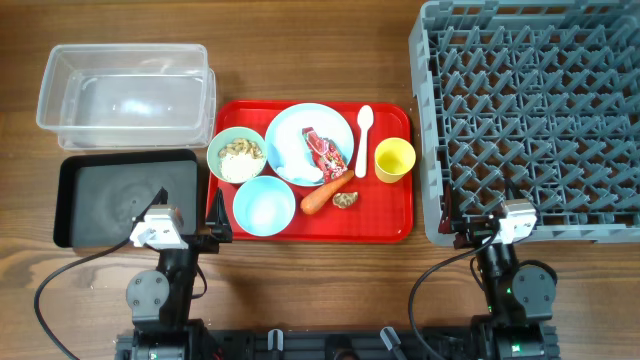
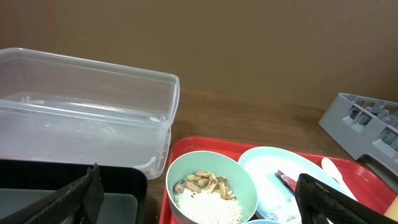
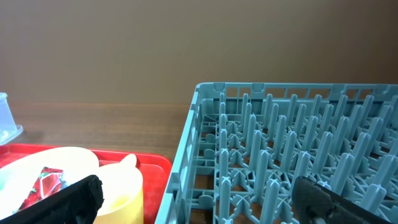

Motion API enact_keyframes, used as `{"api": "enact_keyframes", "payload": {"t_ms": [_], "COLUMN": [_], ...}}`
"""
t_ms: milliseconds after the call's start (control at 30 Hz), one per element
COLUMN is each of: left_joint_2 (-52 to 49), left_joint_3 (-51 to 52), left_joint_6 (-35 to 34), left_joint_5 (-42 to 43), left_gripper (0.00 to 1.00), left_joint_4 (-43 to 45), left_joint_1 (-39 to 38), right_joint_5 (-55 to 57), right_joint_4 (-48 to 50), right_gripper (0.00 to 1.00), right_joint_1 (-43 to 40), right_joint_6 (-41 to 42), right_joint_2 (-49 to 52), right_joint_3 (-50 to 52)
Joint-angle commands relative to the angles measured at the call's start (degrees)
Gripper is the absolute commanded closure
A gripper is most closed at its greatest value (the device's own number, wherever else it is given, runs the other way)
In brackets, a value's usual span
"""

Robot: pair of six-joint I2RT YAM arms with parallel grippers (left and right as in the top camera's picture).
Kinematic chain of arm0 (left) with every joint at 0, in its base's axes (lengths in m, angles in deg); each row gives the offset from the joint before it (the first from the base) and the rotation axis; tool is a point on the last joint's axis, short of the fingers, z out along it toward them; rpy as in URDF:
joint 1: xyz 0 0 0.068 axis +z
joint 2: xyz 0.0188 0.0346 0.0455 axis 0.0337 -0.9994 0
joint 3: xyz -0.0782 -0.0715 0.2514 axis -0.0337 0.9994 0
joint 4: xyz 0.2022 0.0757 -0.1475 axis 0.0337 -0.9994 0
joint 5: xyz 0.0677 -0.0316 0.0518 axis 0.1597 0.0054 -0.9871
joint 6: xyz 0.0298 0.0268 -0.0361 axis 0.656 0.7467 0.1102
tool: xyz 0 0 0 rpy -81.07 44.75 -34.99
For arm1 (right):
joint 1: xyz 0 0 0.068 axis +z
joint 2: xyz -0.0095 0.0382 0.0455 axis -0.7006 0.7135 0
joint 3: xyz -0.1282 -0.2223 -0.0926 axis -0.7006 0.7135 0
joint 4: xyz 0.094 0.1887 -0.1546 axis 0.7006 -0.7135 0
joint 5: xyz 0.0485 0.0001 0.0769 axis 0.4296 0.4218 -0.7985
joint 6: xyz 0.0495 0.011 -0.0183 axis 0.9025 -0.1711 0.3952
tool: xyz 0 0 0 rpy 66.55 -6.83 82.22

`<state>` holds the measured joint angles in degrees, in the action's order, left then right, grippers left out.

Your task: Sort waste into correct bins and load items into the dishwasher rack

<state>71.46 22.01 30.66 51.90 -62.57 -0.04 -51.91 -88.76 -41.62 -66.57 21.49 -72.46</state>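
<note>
tub (image 1: 125, 95): clear glossy plastic | rack (image 1: 535, 110): grey matt plastic | table (image 1: 320, 290): wood

A brown wood-grain surface (image 1: 320, 275) spans the scene; at its far edge stands a plain brown wall (image 2: 249, 43), evenly lit.

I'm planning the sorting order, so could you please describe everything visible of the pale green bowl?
The pale green bowl is round and plastic-looking. It stands upright at the left end of the red tray, beside the pale blue plate and light blue bowl. Inside lie whitish rice-like scraps and brownish curled pieces.
</note>
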Motion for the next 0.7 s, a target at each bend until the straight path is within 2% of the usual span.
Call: {"api": "enact_keyframes", "payload": {"t_ms": [0,667], "left_joint_2": [0.33,0.35], "left_joint_3": [0.37,0.37], "left_joint_6": [0.92,0.92], "left_joint_5": [0.68,0.68], "left_gripper": [0.00,0.00], "left_joint_4": [-0.04,-0.07], "left_joint_1": [0.26,0.26], "right_joint_5": [-0.24,-0.24], "right_joint_4": [0.28,0.28], "right_gripper": [0.00,0.00], "right_joint_1": [0.09,0.09], "right_joint_6": [0.39,0.42], "right_joint_2": [-0.15,-0.15], "right_joint_3": [0.07,0.07]}}
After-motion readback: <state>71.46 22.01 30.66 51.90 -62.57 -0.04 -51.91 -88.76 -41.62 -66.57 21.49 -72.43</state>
